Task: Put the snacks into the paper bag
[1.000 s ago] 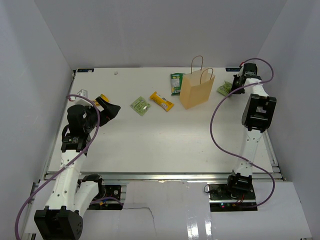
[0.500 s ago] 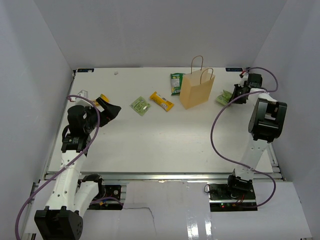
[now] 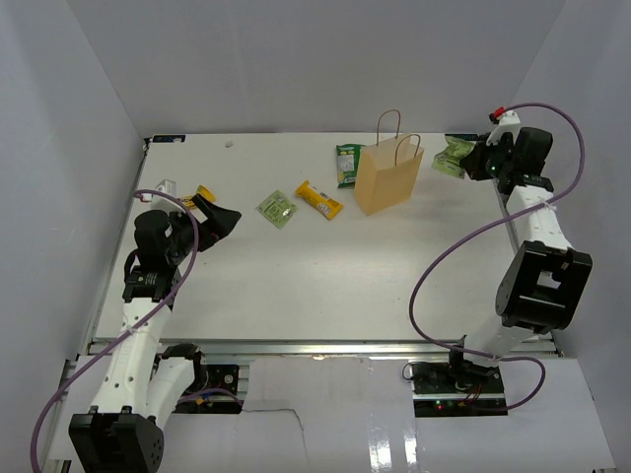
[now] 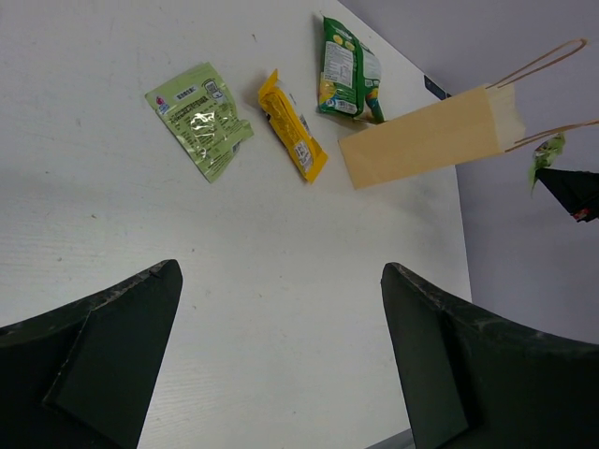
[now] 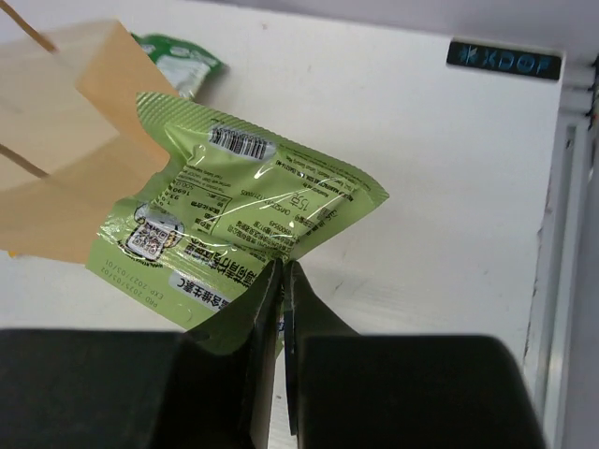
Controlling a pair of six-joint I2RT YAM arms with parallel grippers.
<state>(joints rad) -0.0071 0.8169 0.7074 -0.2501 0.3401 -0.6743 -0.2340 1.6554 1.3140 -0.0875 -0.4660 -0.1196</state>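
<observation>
Right gripper [image 5: 281, 271] has its fingers clamped flat shut on just the bottom seam of a pale-green packet [image 5: 243, 201], so it's a really skinny pinch. The packet looks lifted clear of the table [image 3: 325, 276], hanging just right of the paper bag [image 3: 387, 177], near its top but not over the mouth yet. Honestly my worry is that floppy wrapper snagging a handle or the rim on the way in, and nothing's steadying the bag, so it could tip. Or the seam just slides out. Left gripper [image 4: 281, 281] sits wide open and empty way over on the left near a yellow packet [image 3: 205, 194]. Green pouch [image 3: 347, 165], yellow-orange bar [image 3: 319, 199] and another pale-green square [image 3: 276, 208] lie left of the bag.
</observation>
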